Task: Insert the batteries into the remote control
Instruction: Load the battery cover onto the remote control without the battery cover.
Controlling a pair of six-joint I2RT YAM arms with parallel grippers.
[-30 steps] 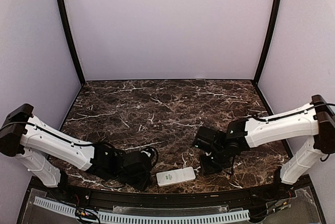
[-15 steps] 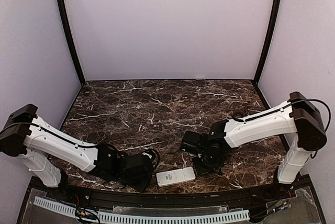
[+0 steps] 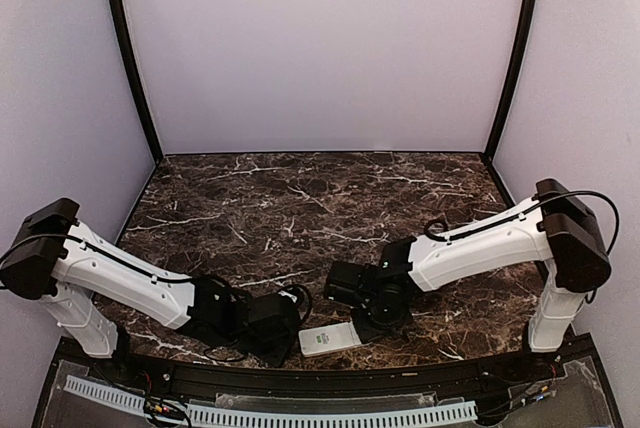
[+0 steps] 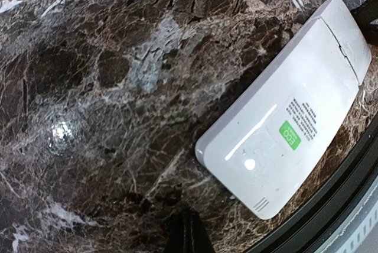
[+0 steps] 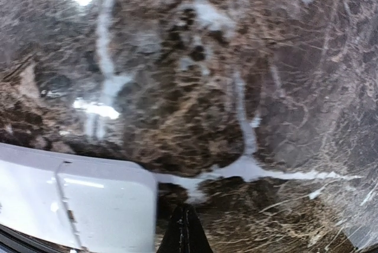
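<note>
Along the near edge of the worktop point(image 3: 300, 198) both arms reach low and inward, L arm point(image 3: 120, 273) from one side, R arm point(image 3: 480, 248) from the other, so you've got them converging on one spot. That spot is the remote point(image 3: 328, 338). It lies flat, back up and at a slant, right by the black rim point(image 4: 348, 194), btwn L hand point(image 3: 288, 334) and R hand point(image 3: 362, 328).

Back-up makes sense, since the battery bay opens on that side. A seam point(image 4: 339, 46) near one end suggests the cover's on, so my read is that step one, cover off, isn't done yet.

L hand sits just beside one end, clenched, nothing in it. R hand hangs at the other end, also clenched and empty, w/ its tip close to the remote's corner per its wrist cam. Closed tips look suited to nudging or pinning, not grabbing.

Green label point(image 4: 290, 133) is mid-back. No batteries visible in any view.

Surface is dark brown marble-look w/ white veins, glossy w/ glare spots, so expect the remote to slide. Plain pale walls point(image 3: 320, 48), black corner posts point(image 3: 132, 58).
</note>
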